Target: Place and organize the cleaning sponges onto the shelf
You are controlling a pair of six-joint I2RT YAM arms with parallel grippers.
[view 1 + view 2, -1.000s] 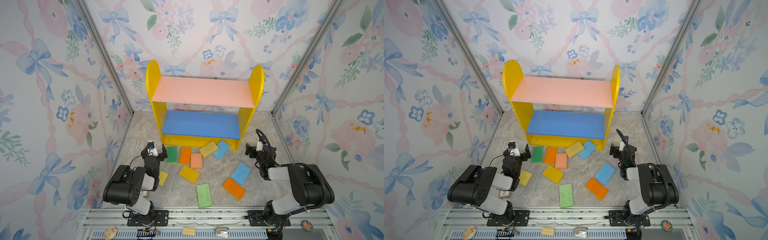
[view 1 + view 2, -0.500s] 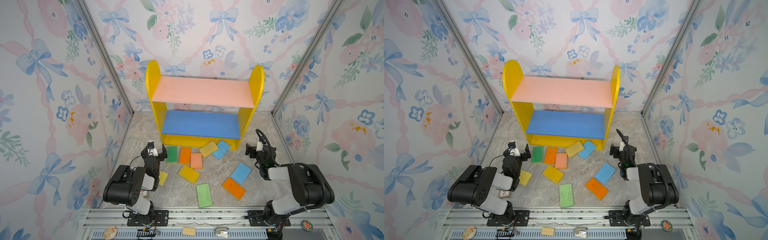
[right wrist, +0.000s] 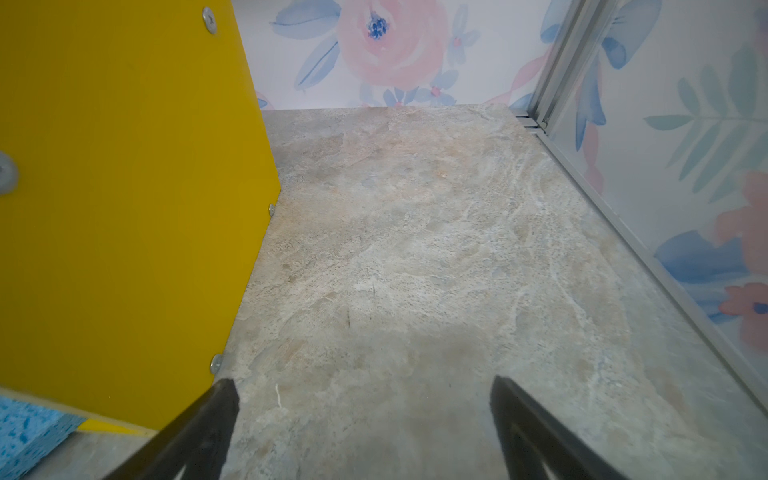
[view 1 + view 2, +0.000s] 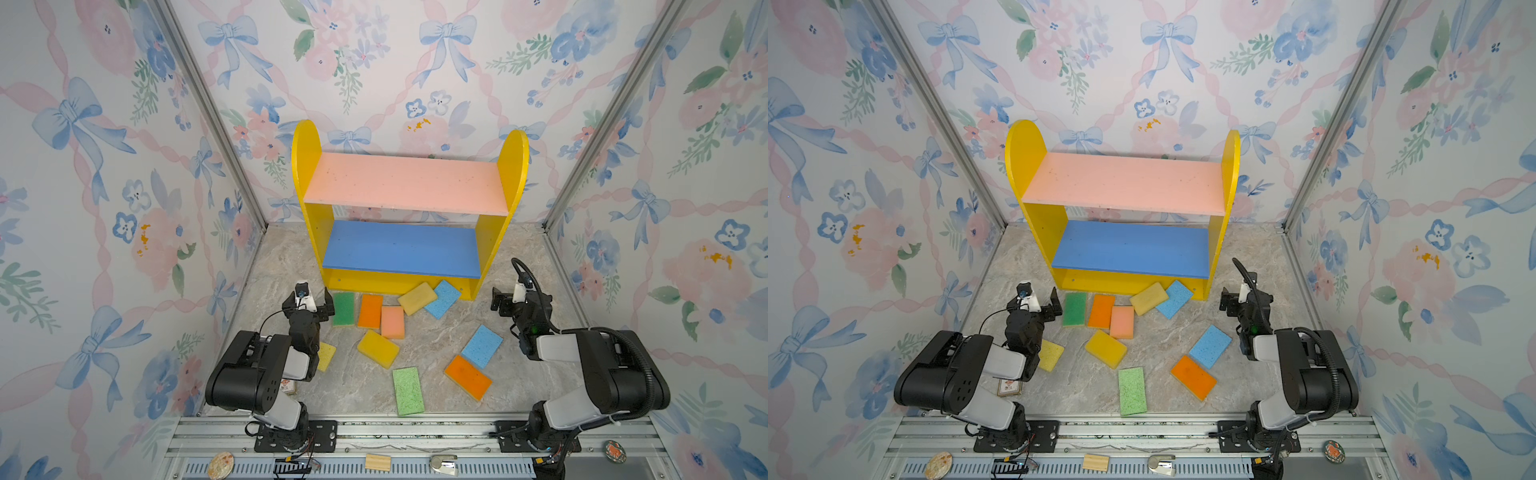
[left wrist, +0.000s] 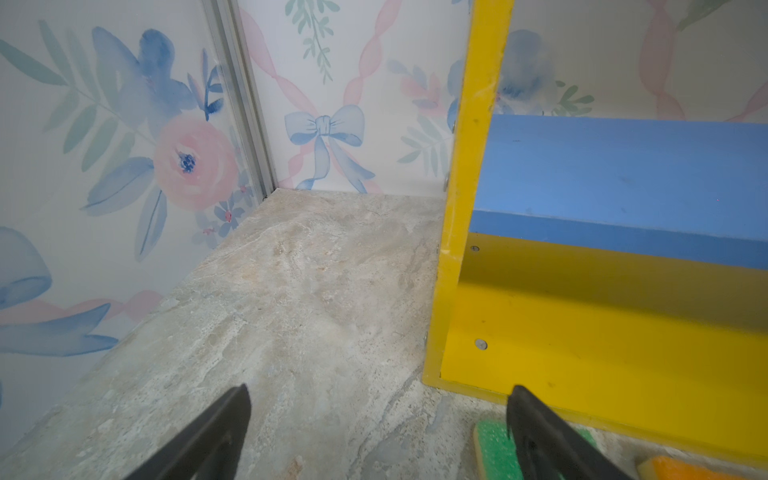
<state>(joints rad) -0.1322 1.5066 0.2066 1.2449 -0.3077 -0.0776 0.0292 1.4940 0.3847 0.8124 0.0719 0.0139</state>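
Left pincer (image 4: 309, 303) and right pincer (image 4: 509, 296) both gape wide, empty, seemingly readied for a first pick. The green sponge (image 4: 343, 308) lies on the tabletop (image 4: 436, 345) just beside the left one; the bare shelf (image 4: 401, 249) stands just ahead.

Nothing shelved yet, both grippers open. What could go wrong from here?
1. The tilted yellow foam sponge and blue foam sponge sit right at the yellow wooden shelf base; jaws there may knock it.
2. The orange sponge and peach-pink sponge lie edge to edge; lifting one may drag the other.
3. A yellow sponge lies partly under the left arm, likely awkward to grasp.
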